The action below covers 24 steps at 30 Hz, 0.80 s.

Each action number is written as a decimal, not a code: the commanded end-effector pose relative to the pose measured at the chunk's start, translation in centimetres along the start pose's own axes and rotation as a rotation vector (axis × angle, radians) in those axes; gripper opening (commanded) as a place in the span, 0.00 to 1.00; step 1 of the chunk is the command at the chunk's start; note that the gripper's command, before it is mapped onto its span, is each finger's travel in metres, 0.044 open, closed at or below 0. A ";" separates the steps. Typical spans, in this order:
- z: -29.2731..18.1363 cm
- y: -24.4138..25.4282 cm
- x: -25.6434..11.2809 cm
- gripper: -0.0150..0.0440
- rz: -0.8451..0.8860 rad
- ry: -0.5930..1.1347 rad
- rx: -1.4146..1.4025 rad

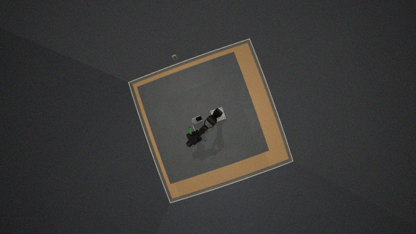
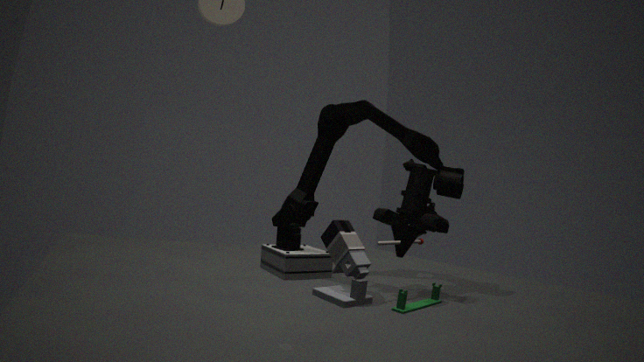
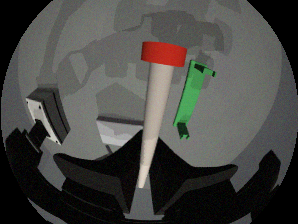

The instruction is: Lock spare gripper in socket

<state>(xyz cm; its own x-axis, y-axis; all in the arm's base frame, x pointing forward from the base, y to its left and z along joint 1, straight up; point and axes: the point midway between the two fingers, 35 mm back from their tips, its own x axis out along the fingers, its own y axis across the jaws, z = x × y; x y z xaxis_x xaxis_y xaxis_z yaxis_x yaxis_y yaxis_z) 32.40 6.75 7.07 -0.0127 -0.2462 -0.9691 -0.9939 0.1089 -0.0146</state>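
Observation:
The lock pin (image 2: 388,242) (image 3: 157,95) has a pale shaft and a red head. My gripper (image 2: 400,252) (image 3: 146,134) is shut on its shaft, clear of the floor. The red head sticks out on one side and the bare end on the other. The green rack (image 1: 190,129) (image 2: 417,306) (image 3: 191,97) stands below, with two notched posts and nothing on them. The mount's grey base plate (image 2: 332,293) is left of it in the exterior view. A tilted pale grey body (image 2: 351,243) with a dark top rises above that plate; whether it is seated in the socket cannot be told.
The arm's white base (image 1: 222,117) (image 2: 305,265) (image 3: 44,119) stands behind the mount in the exterior view. The arm arches over from it. An orange border (image 1: 255,87) surrounds the grey floor area in the top view. A round clock (image 2: 225,13) is on the wall.

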 end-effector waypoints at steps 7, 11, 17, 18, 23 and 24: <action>0.0 2.4 -0.2 0.25 0.004 -0.003 0.003; 0.4 2.4 0.9 0.25 0.004 -0.004 0.003; 1.1 2.5 3.8 0.25 0.004 -0.006 0.002; 1.2 2.5 4.3 0.25 0.004 -0.006 0.002; 1.4 2.6 5.0 0.25 0.002 -0.007 0.004; 1.3 2.6 5.0 0.25 0.002 -0.007 0.004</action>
<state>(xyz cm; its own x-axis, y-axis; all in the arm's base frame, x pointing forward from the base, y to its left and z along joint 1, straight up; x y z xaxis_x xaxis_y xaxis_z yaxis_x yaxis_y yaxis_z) 29.94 7.10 2.13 -0.0169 -0.2436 -0.9697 -0.9942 0.1074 -0.0096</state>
